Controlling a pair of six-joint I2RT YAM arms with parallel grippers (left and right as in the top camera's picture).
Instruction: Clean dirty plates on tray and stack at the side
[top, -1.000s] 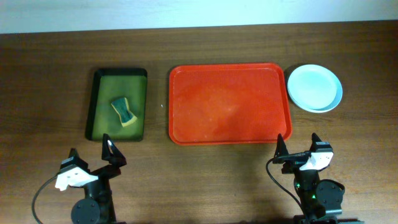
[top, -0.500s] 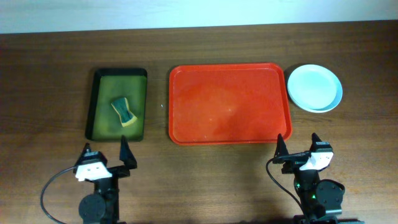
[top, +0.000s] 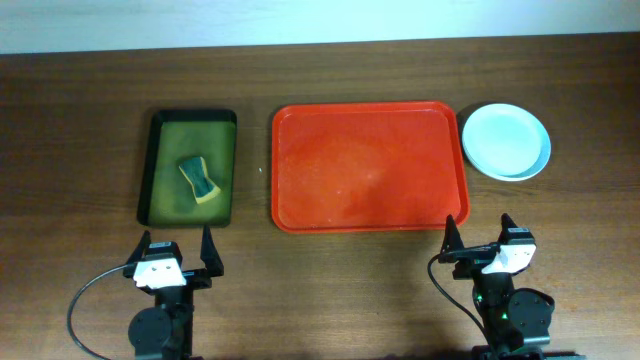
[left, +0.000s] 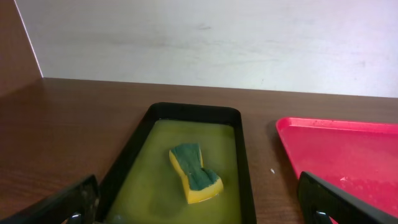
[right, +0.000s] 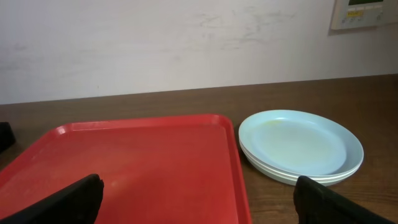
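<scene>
The red tray (top: 370, 165) lies in the middle of the table with nothing on it; it also shows in the right wrist view (right: 137, 168) and at the right of the left wrist view (left: 348, 155). The plates (top: 506, 140) sit stacked on the table right of the tray, pale blue on top; the right wrist view (right: 301, 144) shows the stack's layered rims. My left gripper (top: 176, 250) is open and empty near the front edge, below the green tray. My right gripper (top: 480, 236) is open and empty, below the red tray's front right corner.
A dark green tray (top: 189, 167) holding a yellow-green sponge (top: 198, 178) stands left of the red tray; the left wrist view shows the sponge (left: 194, 171) lying in it. A pale wall runs along the table's far edge.
My left arm has swung to the right and straightened, now facing the green tray square on. The right arm, plates and trays have not moved.
</scene>
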